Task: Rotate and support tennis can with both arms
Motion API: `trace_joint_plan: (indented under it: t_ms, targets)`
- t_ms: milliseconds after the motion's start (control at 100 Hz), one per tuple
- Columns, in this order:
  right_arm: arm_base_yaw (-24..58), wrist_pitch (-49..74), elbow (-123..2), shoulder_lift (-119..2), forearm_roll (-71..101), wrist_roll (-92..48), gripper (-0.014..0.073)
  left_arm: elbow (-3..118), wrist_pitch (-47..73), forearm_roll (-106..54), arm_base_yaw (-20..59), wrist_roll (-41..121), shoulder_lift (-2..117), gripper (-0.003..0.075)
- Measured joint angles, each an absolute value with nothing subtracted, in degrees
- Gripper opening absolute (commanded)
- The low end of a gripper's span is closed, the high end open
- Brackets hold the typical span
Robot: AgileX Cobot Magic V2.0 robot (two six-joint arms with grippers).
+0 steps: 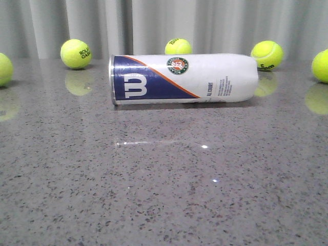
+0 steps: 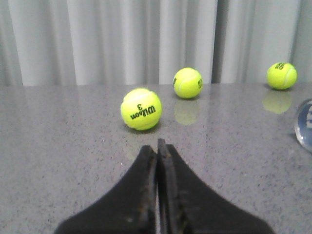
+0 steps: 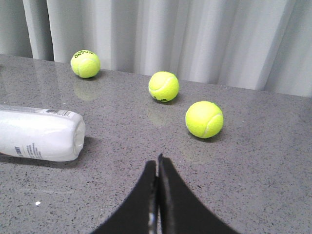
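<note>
The tennis can [image 1: 184, 78] lies on its side across the grey table, metal rim to the left, white end to the right, with the navy Wilson label, orange stripe and round logo facing the front view. Neither arm shows in the front view. My left gripper [image 2: 157, 144] is shut and empty, low over the table; only the can's rim end [image 2: 304, 124] shows at the edge of its view. My right gripper [image 3: 157, 160] is shut and empty; the can's white end [image 3: 41, 135] lies apart from it.
Several yellow tennis balls stand along the back by the curtain: [image 1: 76, 53], [image 1: 178, 47], [image 1: 267, 55], and at both side edges [image 1: 4, 69], [image 1: 321, 65]. A Wilson ball [image 2: 141, 108] sits just ahead of my left fingers. A ball [image 3: 204, 119] sits ahead of my right fingers.
</note>
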State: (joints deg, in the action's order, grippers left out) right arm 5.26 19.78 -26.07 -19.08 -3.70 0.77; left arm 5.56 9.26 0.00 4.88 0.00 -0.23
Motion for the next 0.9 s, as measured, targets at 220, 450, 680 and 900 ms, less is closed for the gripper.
trace_joint_plan:
  t_ms: [220,450,680,900]
  targets:
    - [5.3,19.8,-26.1,-19.1,-3.7,0.8,-0.0066,20.0,21.2,-0.3,4.9,0.0,5.6,-0.0021]
    - [5.3,19.8,-26.1,-19.1,-3.7,0.8,-0.0066,36.9,36.9,-0.7,4.9,0.0,20.2,-0.0021]
    - [5.3,19.8,-26.1,-19.1,-3.7,0.8,-0.0066,49.0,49.2,-2.5,4.9,0.0,34.8,-0.0021]
    - [5.3,19.8,-26.1,-19.1,-3.7,0.8,-0.0066,50.6,50.8,-4.0,4.9,0.0,42.8,-0.0019]
